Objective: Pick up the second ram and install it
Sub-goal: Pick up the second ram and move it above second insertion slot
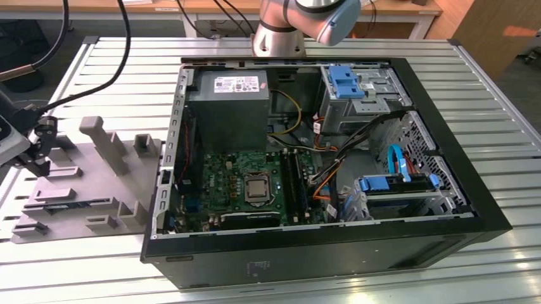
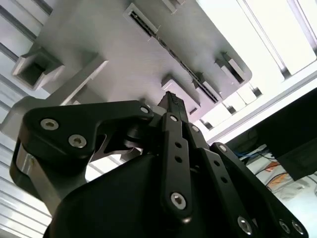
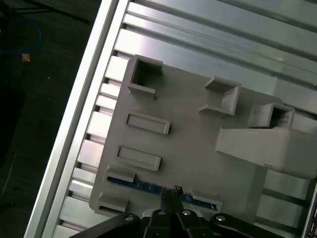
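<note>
Exterior view: an open PC case [image 1: 338,253] lies on a slatted metal desk [image 1: 473,63], with the green motherboard [image 1: 232,183] visible inside. A grey tray [image 1: 118,190] sits just beside the case on the exterior view's left. The hand [image 1: 38,166] hangs over the tray's far-left part. The second ram [image 1: 75,204] lies in a long slot near the tray's front edge, apart from the hand.

Second wrist view: the hand [image 2: 171,99] has its fingers drawn together at the tips with nothing between them. It points at the tray [image 2: 124,59], near a long slot.

First wrist view: the second ram [image 3: 143,185] shows as a thin blue strip seated in the tray [image 3: 198,139] slot. The hand [image 3: 173,191] is pinched narrow, its tips right over the strip's middle; cannot tell if they touch it. Desk [image 3: 223,39] slats run under the tray.
</note>
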